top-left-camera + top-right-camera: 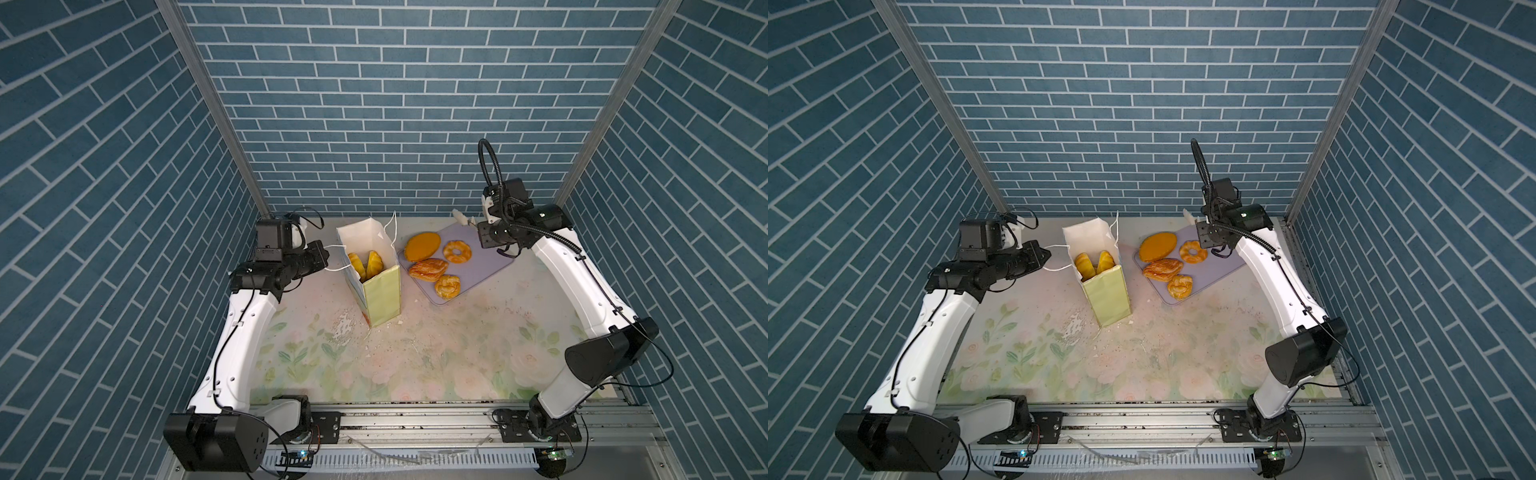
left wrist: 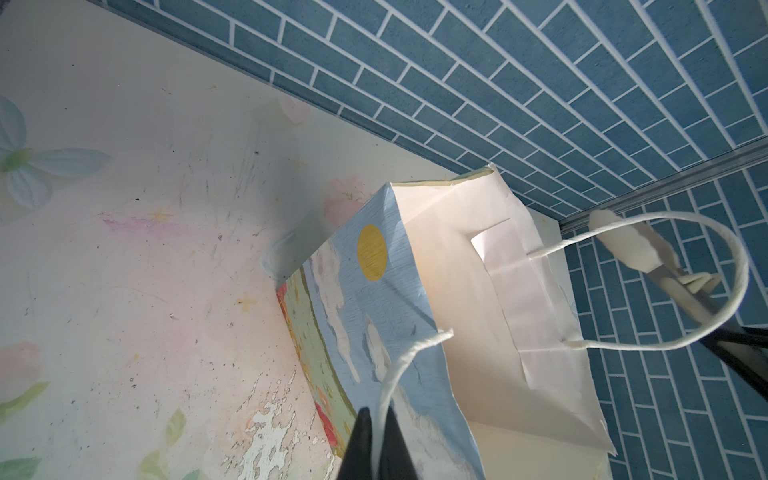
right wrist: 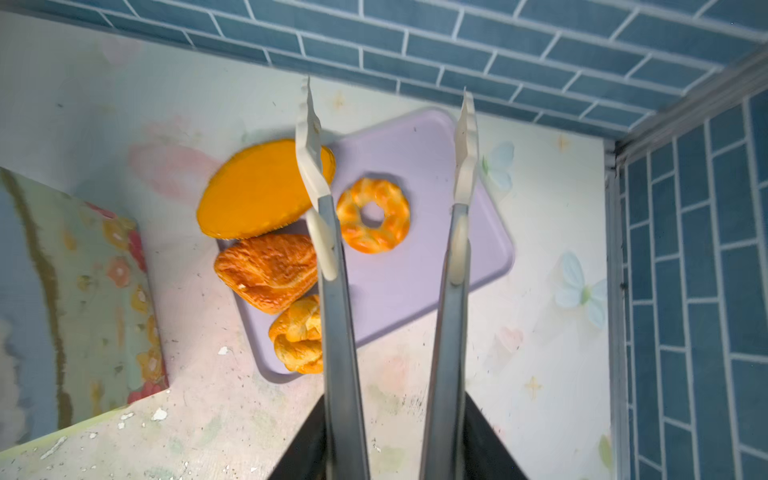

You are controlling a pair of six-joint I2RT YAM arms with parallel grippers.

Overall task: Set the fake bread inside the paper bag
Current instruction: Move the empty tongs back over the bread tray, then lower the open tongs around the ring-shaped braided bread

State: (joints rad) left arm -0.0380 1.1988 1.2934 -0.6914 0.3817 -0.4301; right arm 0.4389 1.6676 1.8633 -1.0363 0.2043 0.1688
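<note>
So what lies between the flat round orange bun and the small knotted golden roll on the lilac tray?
The red-brown flaky toy pastry; both top views show it.

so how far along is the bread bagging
Done: two pastries sit inside the paper bag. In hand: the left tool pinches a cord handle; the right tool grips tongs, spread and empty near the lilac tray. Left: four pieces on or overlapping the tray, the flat bun, ring, flaky pastry and knotted roll.

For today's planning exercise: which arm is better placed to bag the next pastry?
Right: the right gripper holds open tongs by the tray of fake bread; the left gripper pinches the paper bag's handle.
</note>
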